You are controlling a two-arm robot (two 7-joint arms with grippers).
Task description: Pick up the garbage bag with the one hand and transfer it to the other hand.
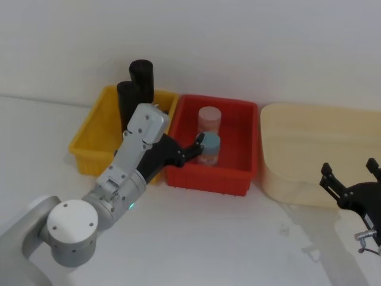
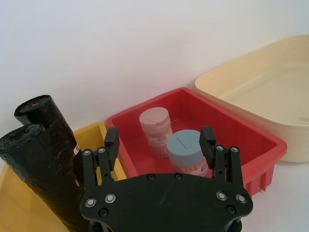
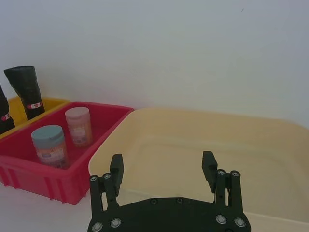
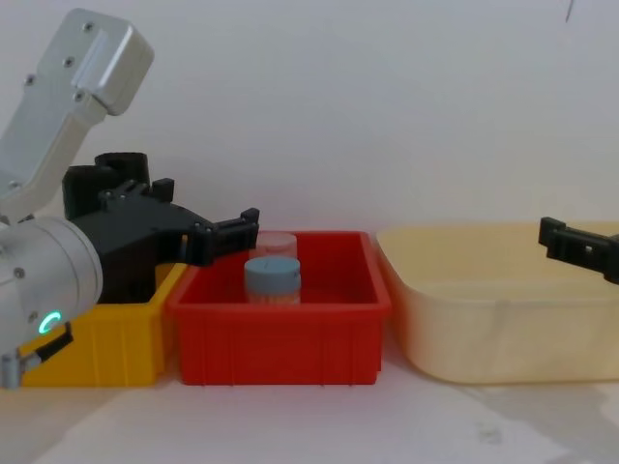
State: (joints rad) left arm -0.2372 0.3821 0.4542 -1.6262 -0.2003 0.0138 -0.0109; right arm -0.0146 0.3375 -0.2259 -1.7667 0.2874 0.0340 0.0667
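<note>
Two black rolls stand upright in the yellow bin. The garbage bag is the taller back roll, flared at its top, with a small red mark on its end. The other roll stands just in front of it. My left gripper, on the green-lit arm, is open and hovers over the edge between the yellow and red bins, to the right of the rolls and touching neither. My right gripper stands open and holds nothing over the near edge of the cream tub.
A red bin beside the yellow one holds two clear jars, one pink-lidded and one blue-lidded, right ahead of the left fingertips. A large cream tub sits at the right. A white wall rises close behind the bins.
</note>
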